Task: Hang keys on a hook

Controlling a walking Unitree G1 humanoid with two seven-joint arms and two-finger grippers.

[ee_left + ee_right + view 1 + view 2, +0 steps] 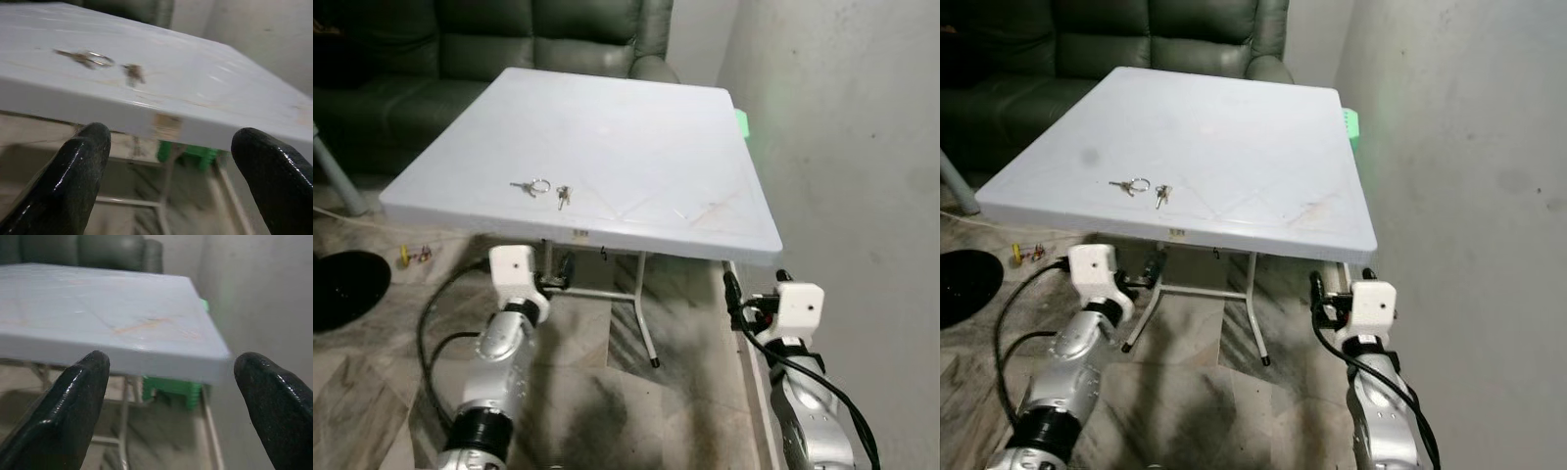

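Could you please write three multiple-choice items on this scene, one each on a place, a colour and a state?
1. Where do the keys lie?
A. on the white table, near its front edge
B. on the floor
C. on the sofa

2. What colour is the sofa behind the table?
A. red
B. dark green
C. white

3. How stand the fingers of the left gripper?
A. shut on the keys
B. shut on nothing
C. open, below the table's edge

Answers:
1 A, the ring and keys rest on the tabletop in the head views.
2 B, its cushions show dark green.
3 C, the left wrist view shows its two black fingers wide apart, holding nothing.
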